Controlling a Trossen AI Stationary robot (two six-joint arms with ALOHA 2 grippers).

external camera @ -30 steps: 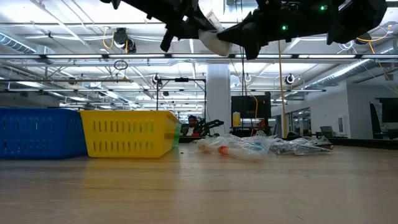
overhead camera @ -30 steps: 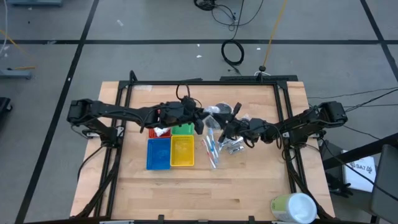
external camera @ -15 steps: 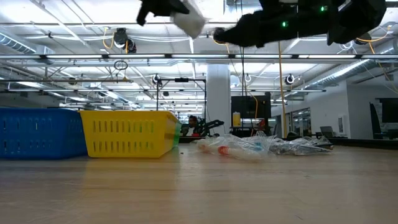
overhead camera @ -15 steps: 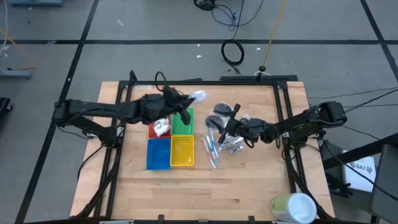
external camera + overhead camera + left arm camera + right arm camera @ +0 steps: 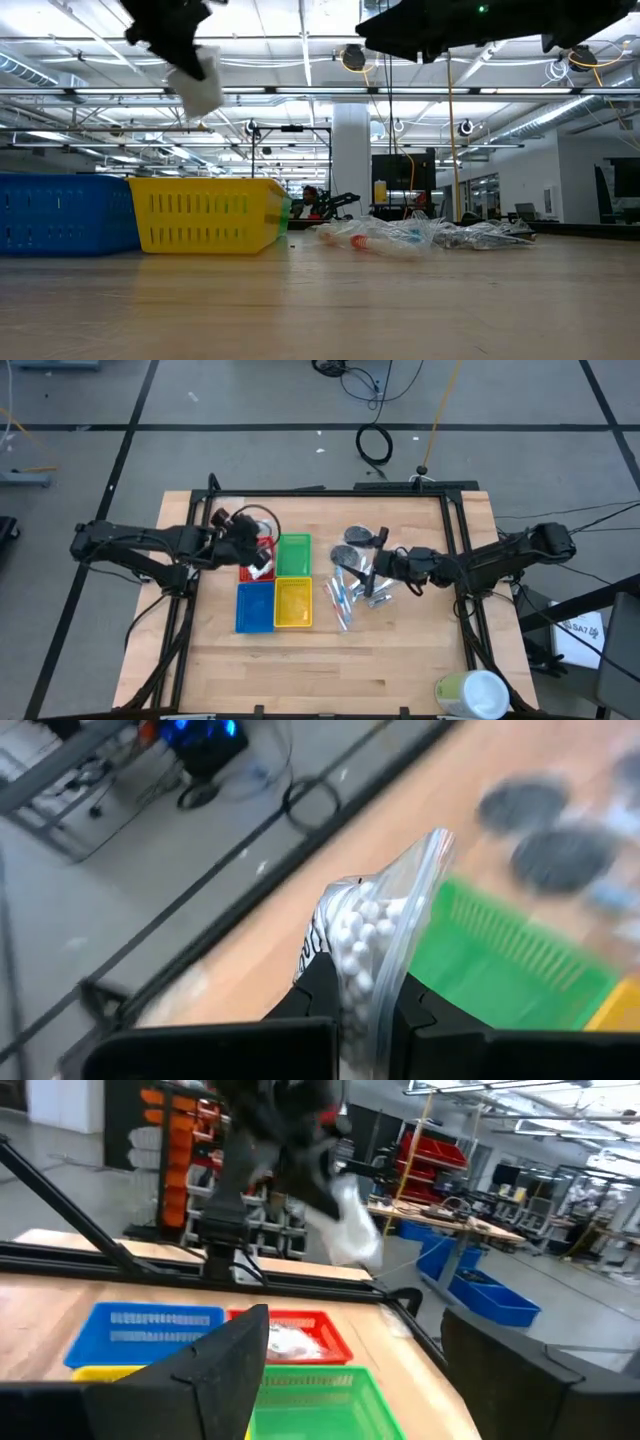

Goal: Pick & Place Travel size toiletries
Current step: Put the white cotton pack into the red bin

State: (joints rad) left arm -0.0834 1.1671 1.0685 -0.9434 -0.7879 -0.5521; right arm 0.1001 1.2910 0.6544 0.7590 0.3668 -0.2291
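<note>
left wrist view: left tool (image 5: 350, 1005) grips a small packet (image 5: 375, 935), no readable print; right tool (image 5: 350, 1370) wide.

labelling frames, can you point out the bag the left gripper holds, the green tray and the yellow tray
bag (image 5: 372, 952), left wrist view, on the white beads inside
green tray (image 5: 293, 556), high view, on its floor
yellow tray (image 5: 205, 214), low view, on its slotted side wall

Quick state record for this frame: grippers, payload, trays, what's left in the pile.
left gripper: shut on white packet, held in the air over the red tray
right gripper: open, empty, above the pile
red tray: already holds a white item
green tray: looks empty
blue tray, yellow tray: contents unclear
pile: slim tubes and dark discs loose on the table
</note>
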